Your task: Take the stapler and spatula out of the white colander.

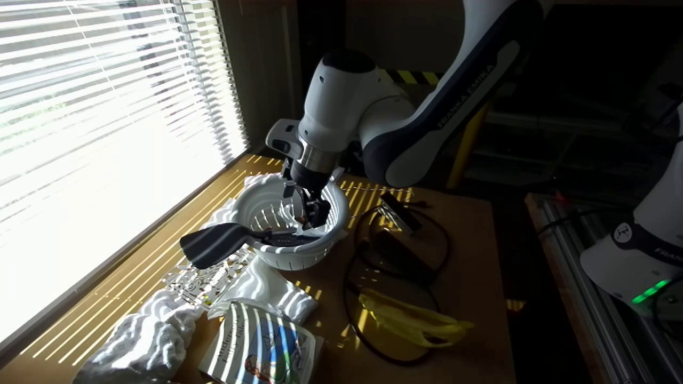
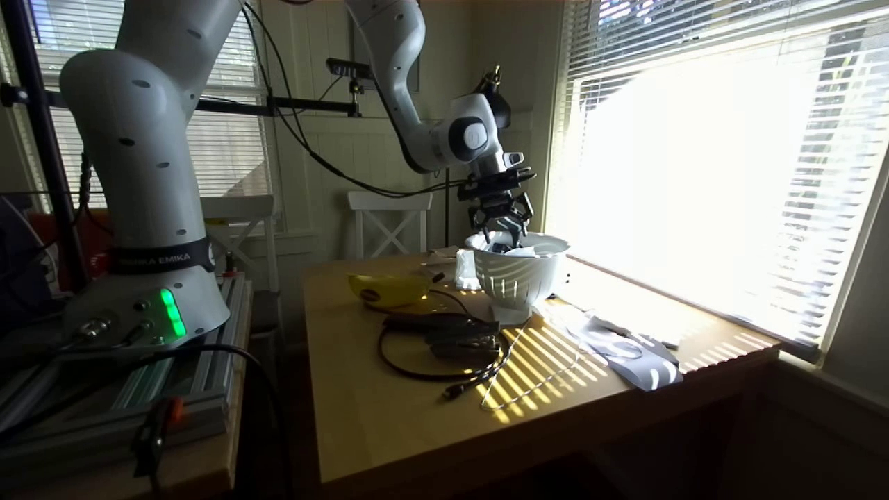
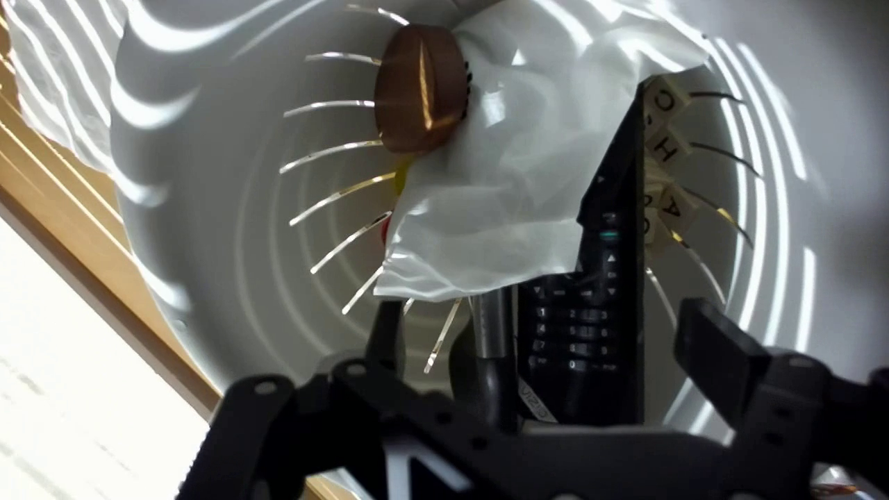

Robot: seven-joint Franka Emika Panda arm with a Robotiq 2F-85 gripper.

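The white colander [image 1: 291, 261] stands on the table in both exterior views [image 2: 517, 278]; its wall fills the wrist view [image 3: 208, 208]. The black spatula [image 1: 213, 242] lies across its rim in an exterior view, blade outside, handle inside. A metal and black rod [image 3: 493, 326], probably its handle, shows beside a black remote [image 3: 580, 333] in the wrist view. My gripper [image 3: 549, 347] is open and empty above them. It reaches into the colander in both exterior views [image 1: 304, 208] [image 2: 507, 232]. A black, partly metallic object [image 1: 399, 213] on the table may be the stapler.
Crumpled white plastic [image 3: 500, 173], a brown round thing [image 3: 420, 90] and letter tiles [image 3: 667, 146] lie in the colander. Around it are a long black object [image 1: 403, 256], looped cable, a yellow item [image 1: 411, 320], a book [image 1: 261, 346] and white wrapping [image 1: 141, 336].
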